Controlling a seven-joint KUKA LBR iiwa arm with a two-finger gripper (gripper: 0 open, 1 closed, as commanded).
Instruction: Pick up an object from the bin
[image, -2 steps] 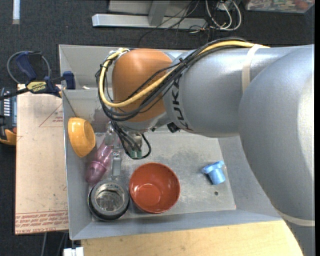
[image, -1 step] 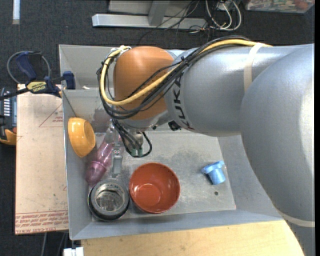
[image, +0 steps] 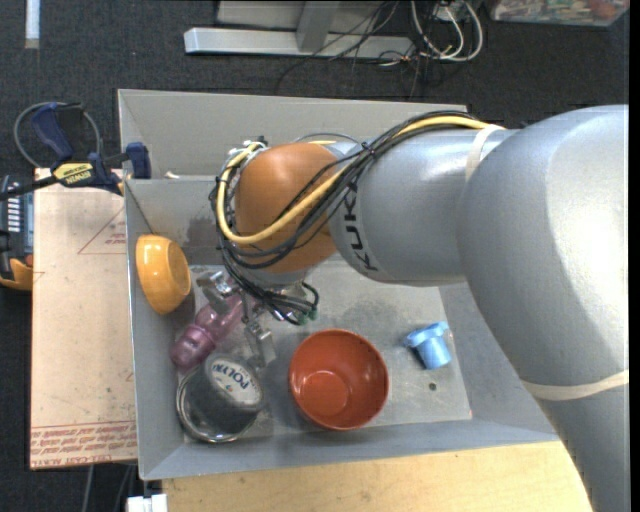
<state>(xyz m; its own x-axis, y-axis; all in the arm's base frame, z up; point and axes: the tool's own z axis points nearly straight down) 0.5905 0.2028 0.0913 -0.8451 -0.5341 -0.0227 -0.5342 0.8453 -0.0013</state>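
Camera view | end effector (image: 252, 320) beside pink bottle (image: 203, 333), perhaps touching | opening and hold: cannot tell

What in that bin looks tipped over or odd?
The yellow cup lies on its side against the bin wall, and the blue cup is tipped over too. The red bowl stands upright.

Bowl (image: 338, 380) red-orange, cup (image: 163, 272) yellow, bottle (image: 205, 333) pink, sm. cap (image: 430, 345) blue, bin (image: 450, 398) grey.

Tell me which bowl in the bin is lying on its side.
The yellow bowl at the left side of the bin. It is tipped over, whereas the red bowl near the front sits upright, mouth up.
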